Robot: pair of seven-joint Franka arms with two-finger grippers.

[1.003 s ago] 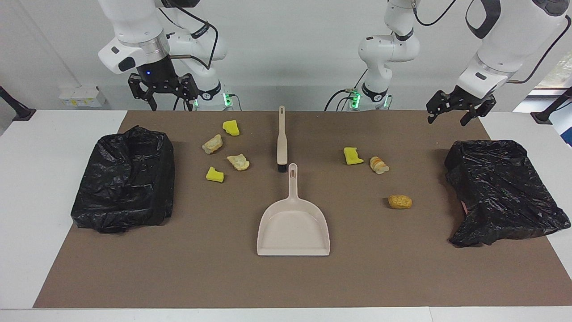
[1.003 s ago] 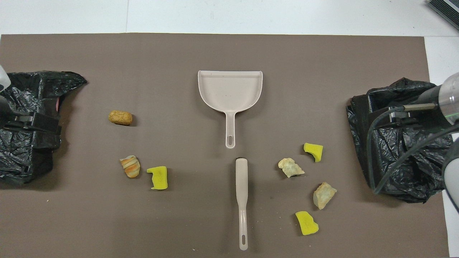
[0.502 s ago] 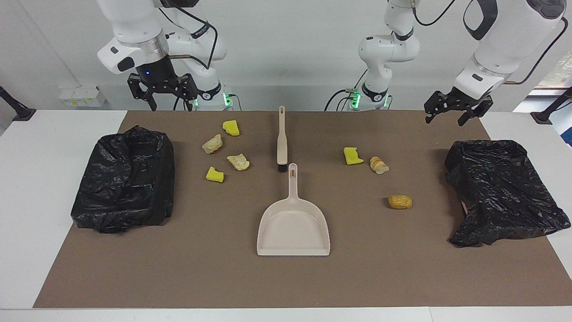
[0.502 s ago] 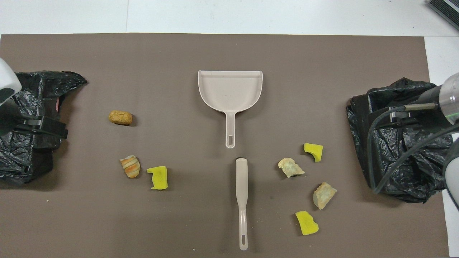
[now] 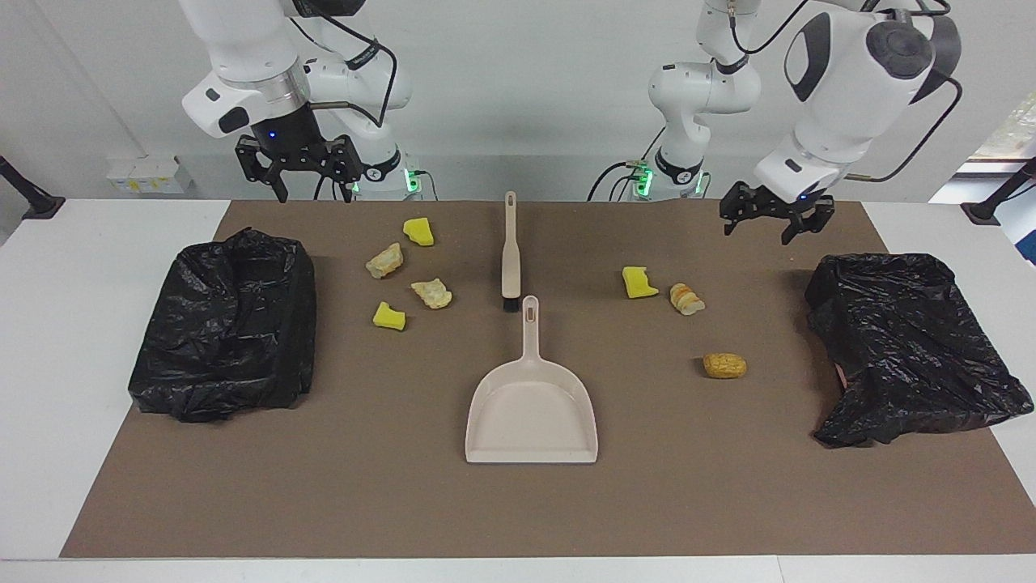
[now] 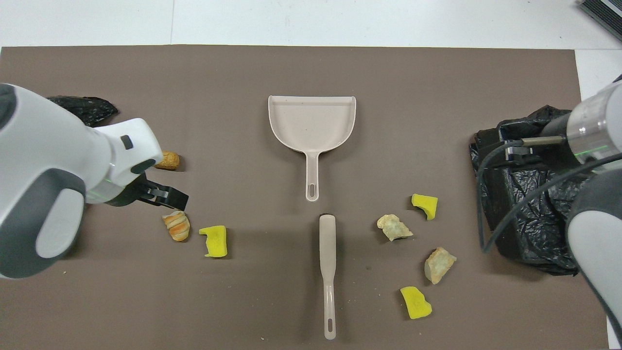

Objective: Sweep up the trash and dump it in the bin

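Observation:
Seven lumps of trash lie on the brown mat (image 5: 405, 502). Toward the right arm's end are yellow chunks (image 5: 418, 231) (image 5: 389, 317) and beige lumps (image 5: 384, 261) (image 5: 431, 293). Toward the left arm's end are a yellow chunk (image 5: 639, 282), a striped lump (image 5: 686, 299) and an orange-brown lump (image 5: 724, 365). The beige dustpan (image 5: 530, 409) and brush (image 5: 510, 251) lie mid-mat in line. A black-bagged bin (image 5: 227, 324) (image 5: 914, 340) sits at each end. My left gripper (image 5: 757, 233) hangs open and empty over the mat near the striped lump. My right gripper (image 5: 316, 193) waits open, raised above the mat's edge.
In the overhead view the left arm covers most of the bin (image 6: 87, 104) at its end and part of the orange-brown lump (image 6: 170, 160). The right arm's cable and wrist hang over the other bin (image 6: 525, 233). White table (image 5: 73, 340) surrounds the mat.
My left arm has swung from above its bin toward the table's middle and a little lower, gripper still open. The right gripper has barely shifted. Nothing on the mat has moved.

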